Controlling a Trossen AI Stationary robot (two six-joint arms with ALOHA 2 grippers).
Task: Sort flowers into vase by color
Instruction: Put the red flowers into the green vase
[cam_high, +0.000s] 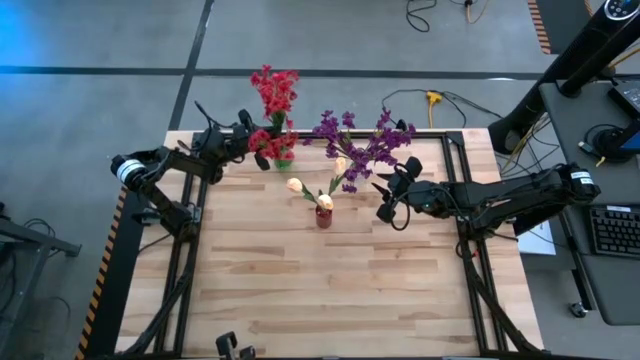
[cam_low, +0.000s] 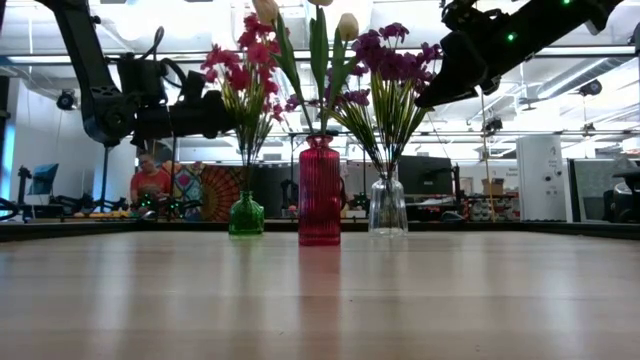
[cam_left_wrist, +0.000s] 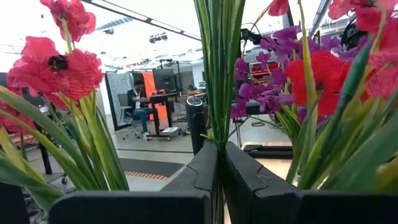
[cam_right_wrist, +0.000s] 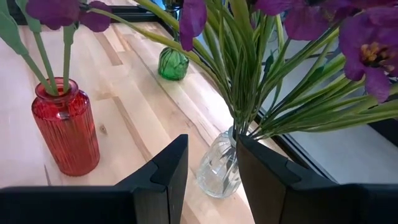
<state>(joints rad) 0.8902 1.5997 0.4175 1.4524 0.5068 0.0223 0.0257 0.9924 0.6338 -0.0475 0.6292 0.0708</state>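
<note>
Three small vases stand at the table's far middle. A green vase (cam_low: 246, 215) holds red flowers (cam_high: 274, 95). A red vase (cam_low: 320, 190) holds cream-yellow flowers (cam_high: 322, 200). A clear vase (cam_right_wrist: 219, 168) holds purple flowers (cam_high: 365, 145). My left gripper (cam_left_wrist: 221, 152) sits level among the red flowers above the green vase, shut on a sprig's green stem. My right gripper (cam_right_wrist: 211, 155) hangs open just right of the purple bunch (cam_low: 390, 55), above and near the clear vase, touching nothing. My left gripper pinches the green stem and leaves (cam_left_wrist: 219, 134) of a sprig in the red bunch between its two fingers. It comes in level from the table's left, fingers across the upright stem. The stems below run down into the green vase (cam_high: 283, 157).
The three vases stand close together, and their tall blossoms overlap above them. The near half of the wooden table (cam_high: 330, 290) lies bare. Black frame rails (cam_high: 455, 140) border the table. A person sits far back in the room (cam_low: 150, 180).
</note>
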